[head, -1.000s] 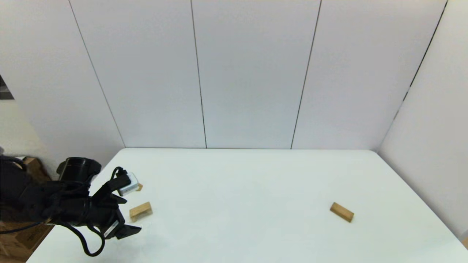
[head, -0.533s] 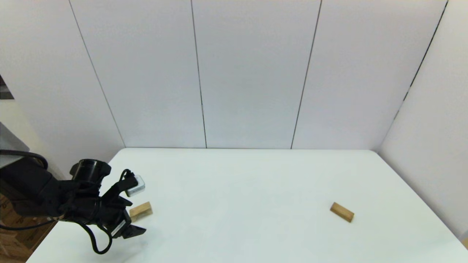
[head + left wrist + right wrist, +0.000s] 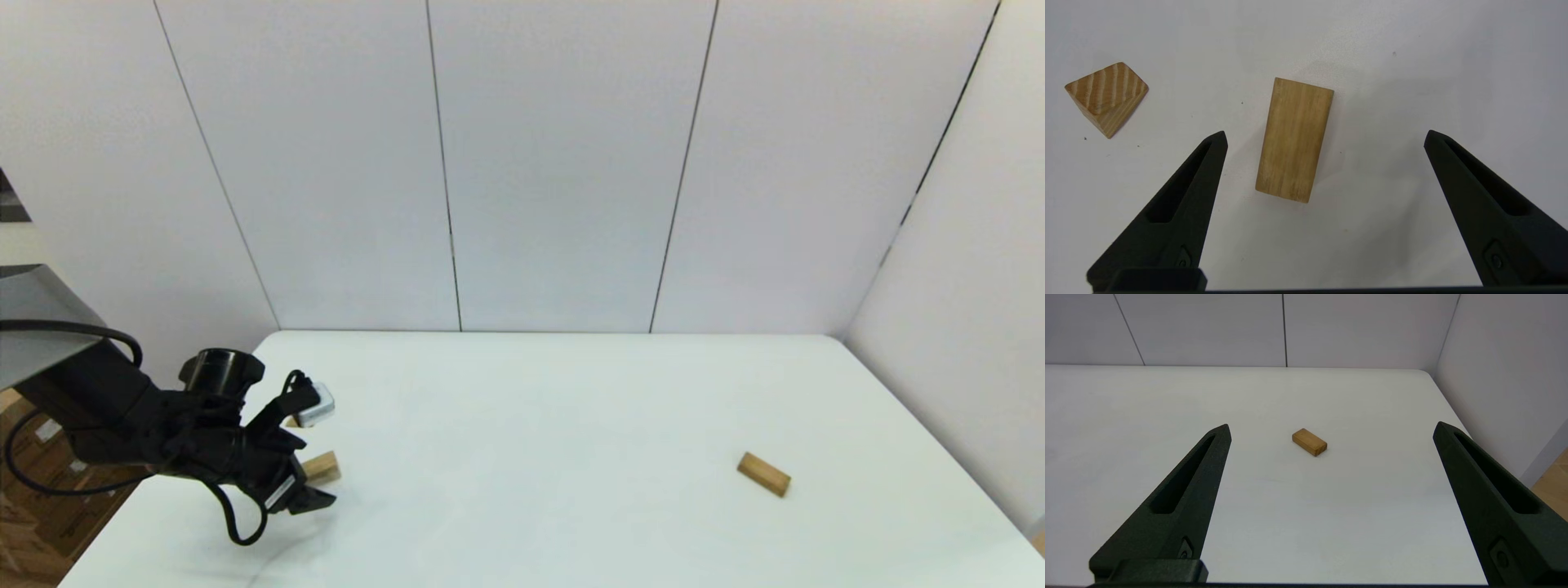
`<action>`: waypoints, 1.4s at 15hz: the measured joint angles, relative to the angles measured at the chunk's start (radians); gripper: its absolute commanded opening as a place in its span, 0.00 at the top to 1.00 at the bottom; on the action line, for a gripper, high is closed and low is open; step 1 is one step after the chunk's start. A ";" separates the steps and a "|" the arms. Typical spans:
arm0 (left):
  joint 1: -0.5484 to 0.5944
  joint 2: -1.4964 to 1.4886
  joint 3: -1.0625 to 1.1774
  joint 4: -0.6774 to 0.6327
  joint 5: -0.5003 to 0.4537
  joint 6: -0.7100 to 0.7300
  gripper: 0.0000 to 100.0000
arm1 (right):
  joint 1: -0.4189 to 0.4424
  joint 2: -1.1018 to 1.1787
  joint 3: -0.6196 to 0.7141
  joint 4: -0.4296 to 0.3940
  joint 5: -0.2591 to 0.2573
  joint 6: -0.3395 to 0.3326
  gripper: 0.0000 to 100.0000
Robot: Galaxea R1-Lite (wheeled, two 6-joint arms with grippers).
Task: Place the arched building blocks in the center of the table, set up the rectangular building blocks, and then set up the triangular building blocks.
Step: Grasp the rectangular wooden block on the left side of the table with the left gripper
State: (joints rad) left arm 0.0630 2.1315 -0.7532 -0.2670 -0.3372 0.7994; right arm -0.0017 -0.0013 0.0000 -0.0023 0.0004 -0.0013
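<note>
A tan block point(image 3: 1294, 140) lies flat on the white table point(image 3: 531, 425) at the near left; only its plain top face shows, so no cut-out is visible, but by place and bulk I take it for the arched block point(image 3: 322, 466). My left gripper point(image 3: 1325, 134) hovers open just above it, one finger on either side, and in the head view the left gripper point(image 3: 309, 494) covers part of the block. The triangular block point(image 3: 1106, 104) lies just beyond, and only a sliver of it point(image 3: 291, 422) peeks out behind the wrist. The rectangular block point(image 3: 763, 474) lies flat at the right, ahead of my open, parked right gripper point(image 3: 1333, 425).
White wall panels close off the table's far and right sides. Cardboard boxes point(image 3: 33, 490) stand on the floor beyond the table's left edge. The left arm's cable loop point(image 3: 237, 523) hangs close to the tabletop.
My left arm has moved right and forward over the near-left block, now covering part of it and most of the triangular block. Its fingers have stayed open. Nothing else has moved.
</note>
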 measured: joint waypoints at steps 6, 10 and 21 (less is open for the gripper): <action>0.012 0.050 -0.013 0.000 0.000 0.001 0.00 | 0.000 0.000 0.000 0.000 0.000 -0.001 0.00; 0.030 0.065 -0.024 -0.001 -0.011 0.001 0.00 | 0.000 0.000 0.000 0.000 0.000 -0.001 0.00; 0.051 0.094 -0.053 -0.001 -0.042 0.001 1.00 | 0.000 0.000 0.000 0.000 0.000 0.000 0.00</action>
State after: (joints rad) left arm 0.1140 2.2260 -0.8066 -0.2683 -0.3796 0.8009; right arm -0.0017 -0.0013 0.0000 -0.0023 0.0004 -0.0017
